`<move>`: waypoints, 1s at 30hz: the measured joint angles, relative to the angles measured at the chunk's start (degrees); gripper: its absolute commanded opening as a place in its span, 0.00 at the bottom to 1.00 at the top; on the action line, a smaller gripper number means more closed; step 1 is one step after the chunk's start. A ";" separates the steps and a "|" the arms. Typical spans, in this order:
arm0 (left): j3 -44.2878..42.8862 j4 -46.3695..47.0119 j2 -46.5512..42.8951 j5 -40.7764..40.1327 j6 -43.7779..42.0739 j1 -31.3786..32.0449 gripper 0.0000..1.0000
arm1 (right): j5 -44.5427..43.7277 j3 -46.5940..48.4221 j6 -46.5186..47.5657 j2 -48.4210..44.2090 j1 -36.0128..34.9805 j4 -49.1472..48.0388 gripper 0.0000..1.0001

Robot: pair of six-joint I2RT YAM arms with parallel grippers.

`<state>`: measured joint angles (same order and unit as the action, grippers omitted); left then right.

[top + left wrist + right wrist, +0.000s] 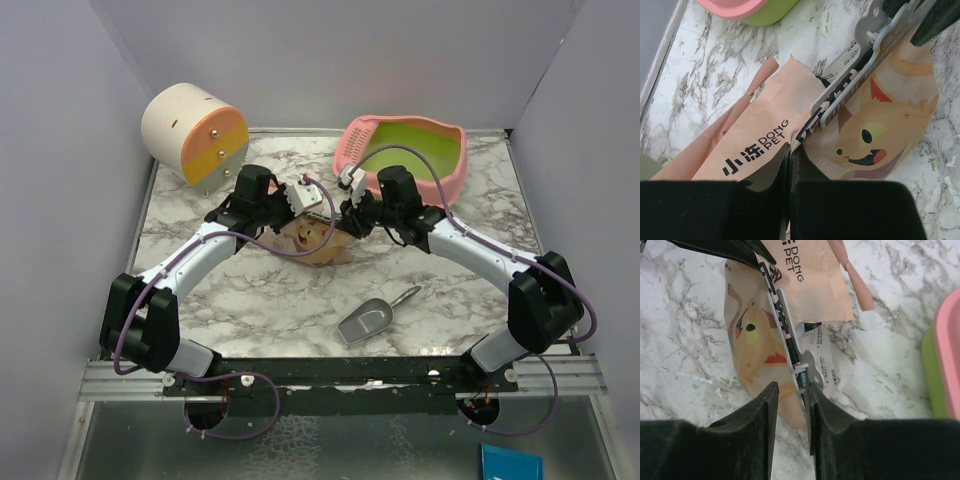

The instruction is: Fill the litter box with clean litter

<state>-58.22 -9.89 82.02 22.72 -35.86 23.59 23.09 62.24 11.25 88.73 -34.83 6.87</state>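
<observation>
The litter box (352,140), pink-rimmed with a lime-green basin, stands at the back right; its edge also shows as the litter box (747,7) and the litter box (945,355). The clean litter is hidden. A beige cat-printed bag (318,240) lies between the arms. My left gripper (790,147) is shut on the bag (760,130) at its folded top. A white clip (785,325) runs across the bag (750,350). My right gripper (791,387) straddles the clip's spring end. One finger touches it and a narrow gap remains at the other.
A cream-and-orange cylinder (195,135) lies at the back left. A grey metal scoop (365,322) rests on the marble near the front, right of centre. Stray green flecks (885,385) dot the marble near the bag. Grey walls enclose the table on three sides.
</observation>
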 measured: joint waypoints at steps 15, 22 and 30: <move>2.82 2.95 -1.68 0.66 -2.29 0.00 0.00 | -1.62 1.75 1.49 -2.69 -0.04 2.97 0.48; 3.39 2.97 -2.32 1.07 -2.91 0.00 0.00 | -1.36 3.37 3.45 -2.67 -0.04 4.33 0.48; 3.39 2.97 -2.32 1.11 -2.91 0.00 0.00 | -0.35 3.56 3.67 -2.67 -0.04 4.96 0.50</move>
<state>-54.83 -6.92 79.70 23.83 -38.76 23.59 22.74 65.80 14.92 86.06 -34.87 11.84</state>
